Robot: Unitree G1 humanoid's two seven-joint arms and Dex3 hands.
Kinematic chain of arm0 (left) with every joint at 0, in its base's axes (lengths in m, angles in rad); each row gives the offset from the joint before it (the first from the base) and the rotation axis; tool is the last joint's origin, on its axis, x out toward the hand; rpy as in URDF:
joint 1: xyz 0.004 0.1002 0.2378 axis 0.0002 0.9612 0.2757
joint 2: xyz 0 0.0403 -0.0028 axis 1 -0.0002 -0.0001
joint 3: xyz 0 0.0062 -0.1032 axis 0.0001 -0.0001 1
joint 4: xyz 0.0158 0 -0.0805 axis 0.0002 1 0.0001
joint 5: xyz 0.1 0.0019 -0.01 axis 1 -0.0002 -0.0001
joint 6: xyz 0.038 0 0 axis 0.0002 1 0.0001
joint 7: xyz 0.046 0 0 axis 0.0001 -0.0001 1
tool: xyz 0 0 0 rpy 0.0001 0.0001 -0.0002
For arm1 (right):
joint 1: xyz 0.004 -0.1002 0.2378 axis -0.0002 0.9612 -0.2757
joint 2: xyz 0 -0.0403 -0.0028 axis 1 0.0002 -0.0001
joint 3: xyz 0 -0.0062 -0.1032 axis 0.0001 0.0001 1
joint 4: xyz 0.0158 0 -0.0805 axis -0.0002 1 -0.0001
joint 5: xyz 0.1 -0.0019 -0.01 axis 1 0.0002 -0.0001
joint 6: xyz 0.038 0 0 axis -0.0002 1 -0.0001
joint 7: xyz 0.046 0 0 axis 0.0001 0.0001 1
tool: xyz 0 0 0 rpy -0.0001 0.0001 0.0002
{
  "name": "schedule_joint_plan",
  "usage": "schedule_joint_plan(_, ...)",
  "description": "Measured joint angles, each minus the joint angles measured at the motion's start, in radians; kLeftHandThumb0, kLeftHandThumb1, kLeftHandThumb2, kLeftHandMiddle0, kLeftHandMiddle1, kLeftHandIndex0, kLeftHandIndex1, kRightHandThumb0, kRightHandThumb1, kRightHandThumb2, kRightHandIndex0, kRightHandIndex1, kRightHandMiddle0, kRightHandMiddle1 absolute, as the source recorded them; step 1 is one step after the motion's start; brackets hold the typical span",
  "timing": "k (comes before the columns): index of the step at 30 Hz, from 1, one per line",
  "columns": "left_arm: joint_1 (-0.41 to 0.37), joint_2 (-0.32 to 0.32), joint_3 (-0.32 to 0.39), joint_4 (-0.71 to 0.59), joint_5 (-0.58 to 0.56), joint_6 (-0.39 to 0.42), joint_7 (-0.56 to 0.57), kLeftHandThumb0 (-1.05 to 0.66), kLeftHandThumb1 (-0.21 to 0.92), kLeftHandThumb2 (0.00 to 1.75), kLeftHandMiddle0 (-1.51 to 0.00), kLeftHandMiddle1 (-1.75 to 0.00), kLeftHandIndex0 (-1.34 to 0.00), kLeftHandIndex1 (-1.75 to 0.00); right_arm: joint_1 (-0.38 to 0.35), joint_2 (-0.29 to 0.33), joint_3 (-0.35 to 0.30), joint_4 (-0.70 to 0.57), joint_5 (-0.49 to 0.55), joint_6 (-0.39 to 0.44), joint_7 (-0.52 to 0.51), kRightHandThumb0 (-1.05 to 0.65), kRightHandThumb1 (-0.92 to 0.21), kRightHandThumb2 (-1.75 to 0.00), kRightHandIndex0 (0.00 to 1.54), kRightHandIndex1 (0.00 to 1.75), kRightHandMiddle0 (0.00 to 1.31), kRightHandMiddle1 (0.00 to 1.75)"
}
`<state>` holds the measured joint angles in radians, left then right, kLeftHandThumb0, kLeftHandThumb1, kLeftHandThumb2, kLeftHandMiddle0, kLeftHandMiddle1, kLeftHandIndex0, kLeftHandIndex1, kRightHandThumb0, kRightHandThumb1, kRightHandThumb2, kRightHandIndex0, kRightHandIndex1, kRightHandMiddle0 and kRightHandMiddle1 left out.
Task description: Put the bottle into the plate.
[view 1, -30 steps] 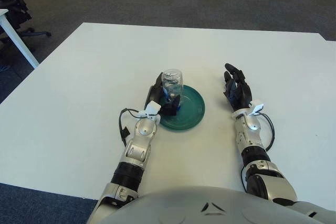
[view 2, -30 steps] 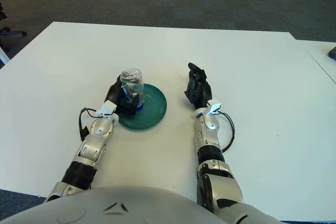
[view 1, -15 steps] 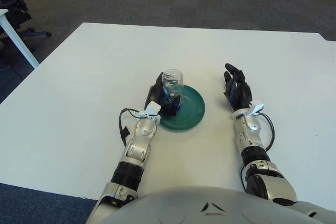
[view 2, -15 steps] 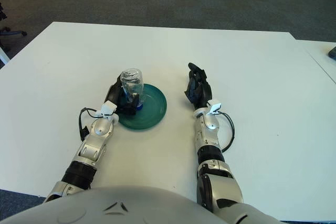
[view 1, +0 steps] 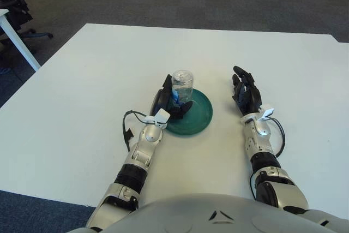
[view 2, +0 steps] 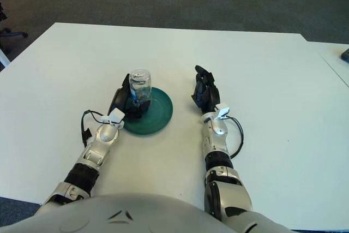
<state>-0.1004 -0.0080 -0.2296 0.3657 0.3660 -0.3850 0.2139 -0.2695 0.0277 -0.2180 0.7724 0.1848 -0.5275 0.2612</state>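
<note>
The bottle [view 1: 182,86] stands on the teal plate [view 1: 199,118], over on the plate's left portion, and the left hand [view 1: 165,103] is right there with it. The bottle's long axis runs close to vertical, clear body up, a blue part showing low down near the plate surface. The left hand sits on the bottle's left flank, dark fingers [view 1: 182,108] curled around the lower body, so by the look of it the grasp is not yet let go. The bottle lies just to the right of the palm and slightly beyond it, with the plate's open centre further right.

The right hand [view 1: 246,93] hovers above the white table [view 1: 98,64], well apart from the plate on its right side, fingers stretched out and holding nothing. The left is plainly the nearer hand.

Judging from this, the placement is nearly done. What remains turns on the fingers spreading and drawing away leftward, off the bottle's side, without tipping that upright body.
</note>
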Motion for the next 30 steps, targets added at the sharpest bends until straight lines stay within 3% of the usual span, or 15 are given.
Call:
schedule_joint_plan(10, 0.0, 0.012, -0.012, 0.012, 0.062, 0.005, 0.049, -1.05, 0.92, 0.27, -0.17, -0.23, 0.0, -0.71, -0.005, 0.001, -0.011, 0.014, 0.002, -0.012, 0.021, -0.77, -0.92, -0.82, 0.36, 0.01, 0.0, 0.68)
schedule_joint_plan(30, -0.002, 0.005, -0.031, 0.015, 0.09, 0.036, 0.083, -1.05, 0.92, 0.25, -0.11, -0.08, 0.0, -0.47, -0.03, -0.001, -0.03, 0.053, 0.002, -0.009, 0.031, -0.78, -0.92, -0.83, 0.35, 0.01, 0.0, 0.67)
